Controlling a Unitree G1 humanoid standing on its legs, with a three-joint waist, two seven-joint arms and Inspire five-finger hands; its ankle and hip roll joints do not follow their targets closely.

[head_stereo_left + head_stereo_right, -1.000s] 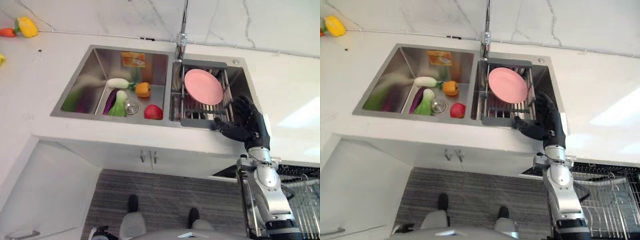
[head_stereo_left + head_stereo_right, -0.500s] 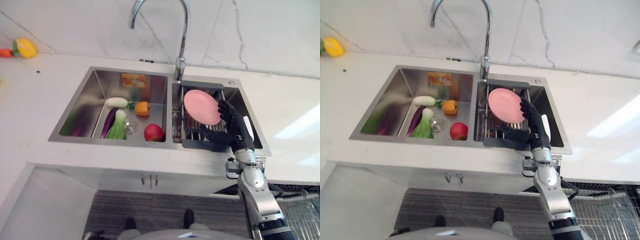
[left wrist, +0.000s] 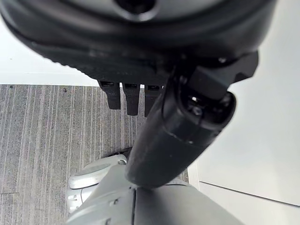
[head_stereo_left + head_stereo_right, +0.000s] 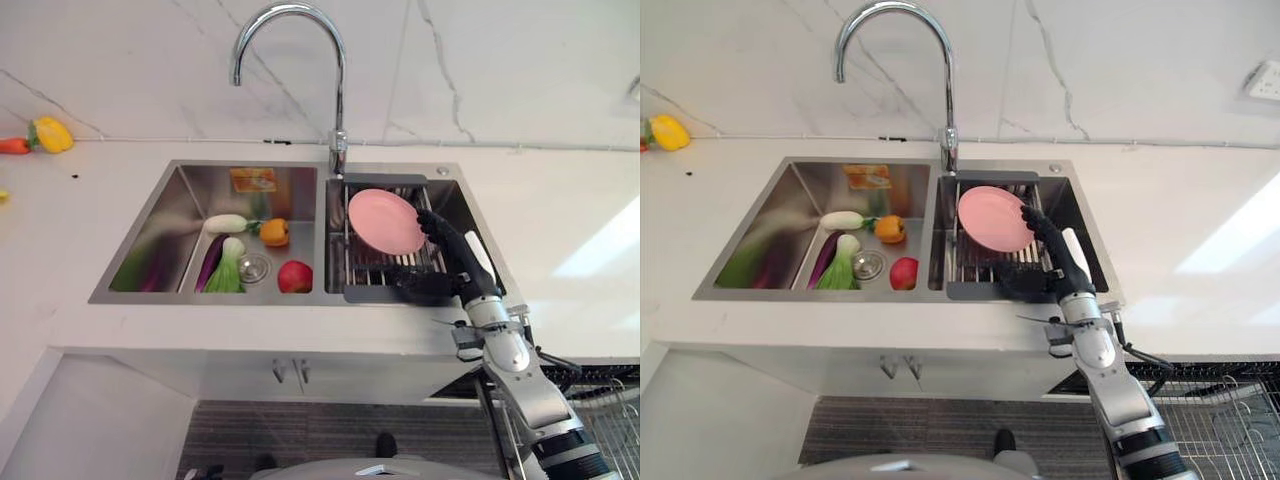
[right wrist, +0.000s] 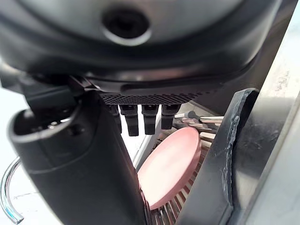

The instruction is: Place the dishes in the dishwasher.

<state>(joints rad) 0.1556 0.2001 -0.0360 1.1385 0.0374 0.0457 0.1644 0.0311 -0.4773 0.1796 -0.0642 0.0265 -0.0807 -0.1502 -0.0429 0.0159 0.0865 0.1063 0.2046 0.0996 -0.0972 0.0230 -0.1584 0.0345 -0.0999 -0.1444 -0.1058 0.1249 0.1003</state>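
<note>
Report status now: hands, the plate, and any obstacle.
Right hand open, at pink plate, not gripping. Left hand idle, open, low over floor. Plate leans in the sink rack. Faucet arches above the sink.

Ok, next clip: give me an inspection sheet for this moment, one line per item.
Surface: white counter around a double steel sink.
Job's things: pink plate leaning in the drying rack, right basin.
Clutter: vegetables and a red apple in the left basin; yellow pepper on the counter.
Hands: right hand open beside the plate, not gripping it; left hand open over the floor.
Cables: a black one at the right arm, near the wrist.
Surroundings: faucet, marble wall, dishwasher rack lower right.
</note>
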